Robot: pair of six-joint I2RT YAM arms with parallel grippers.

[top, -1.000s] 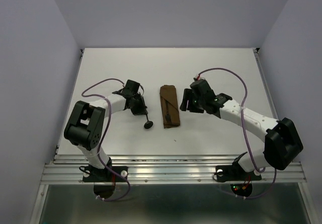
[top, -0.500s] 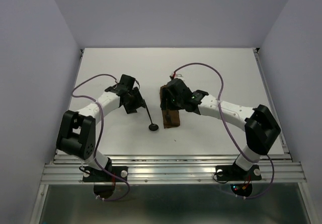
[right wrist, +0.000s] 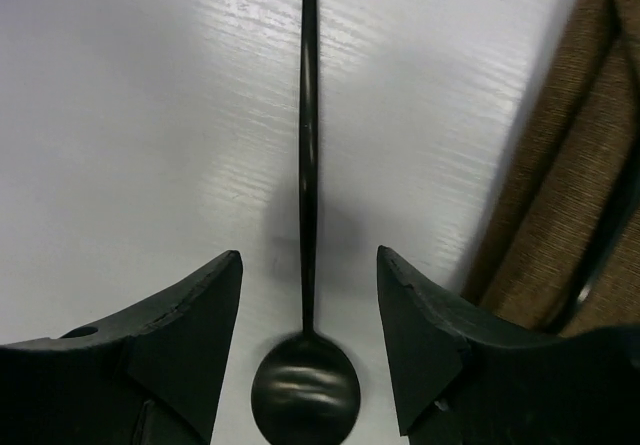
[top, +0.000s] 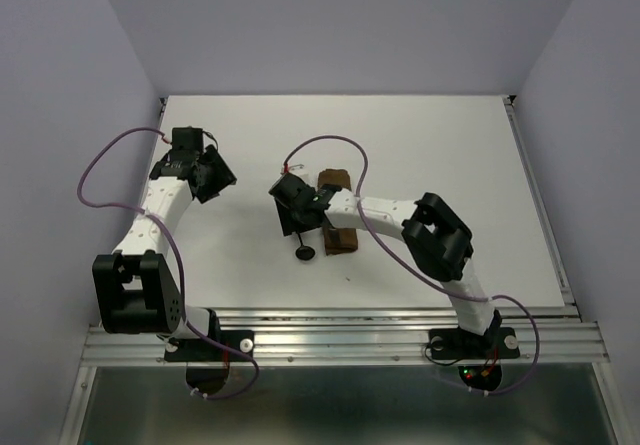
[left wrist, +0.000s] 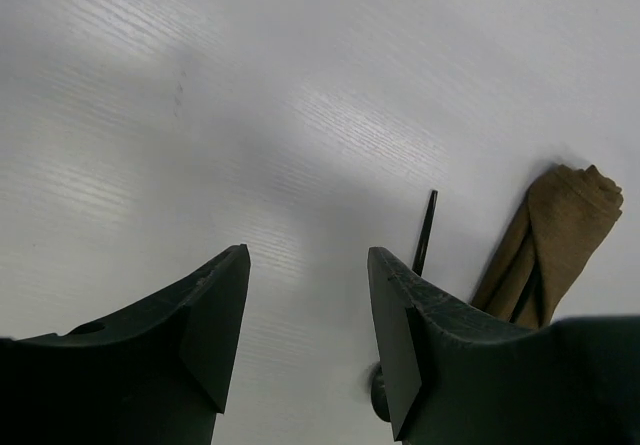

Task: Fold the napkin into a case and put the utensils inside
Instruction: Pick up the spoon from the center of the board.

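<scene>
A: Which way does the spoon (right wrist: pixel 305 400) lie from the right claw (right wrist: pixel 308 265)?
B: Directly beneath it, flat on the worktop (right wrist: pixel 120 115). The round bowl sits between the two fingers and the handle runs straight ahead along the gap, so a finger stands on either side of the long axis. They are spread and touch nothing
A: And the case (right wrist: pixel 570 195)?
B: Just right of the spoon and roughly parallel to it, with a strip of bare worktop between. A thin dark piece shows in its fold, which I take to be the other utensil (right wrist: pixel 605 245)
A: The left claw (left wrist: pixel 307 260)?
B: Also spread and empty, well off at the far left. The right arm is much nearer, so a pinch across the handle looks the likely next move
</scene>
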